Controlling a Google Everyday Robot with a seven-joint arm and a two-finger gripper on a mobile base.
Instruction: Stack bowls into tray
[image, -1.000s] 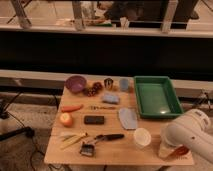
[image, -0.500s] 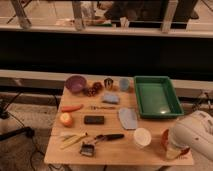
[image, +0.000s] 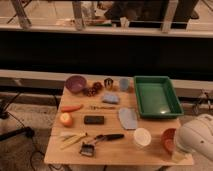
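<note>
Your biggest item is the wooden table (image: 125, 154), and everything you need lies on it. At its far right corner sits the green tray (image: 156, 96), long side running away from you, with nothing inside it.

Next in size is the robot's white arm (image: 198, 136), which comes in over the table's near right corner. The gripper (image: 176, 153) sits at the arm's lower left end, right at the near edge of the table and just beside the orange-red bowl. You cannot tell from here whether it is open or closed.

Now your bowls. The purple bowl (image: 75, 83) stands at the far left corner, well apart from the tray. The orange-red bowl (image: 168, 140) is near the front right, partly hidden behind the arm. The white bowl (image: 142, 137) stands just to its left. Both are in front of the tray, and none of the three is in it.

Between the white bowl and the tray lies a grey-blue cloth (image: 128, 118), flat on the wood.

Smaller things fill the rest: a blue cup (image: 123, 84) just left of the tray's far corner, a carrot (image: 72, 107) by the left edge, a round orange fruit (image: 66, 119) below it, a black block (image: 94, 119) mid-table, and a black-handled utensil (image: 107, 137) nearer the front.
</note>
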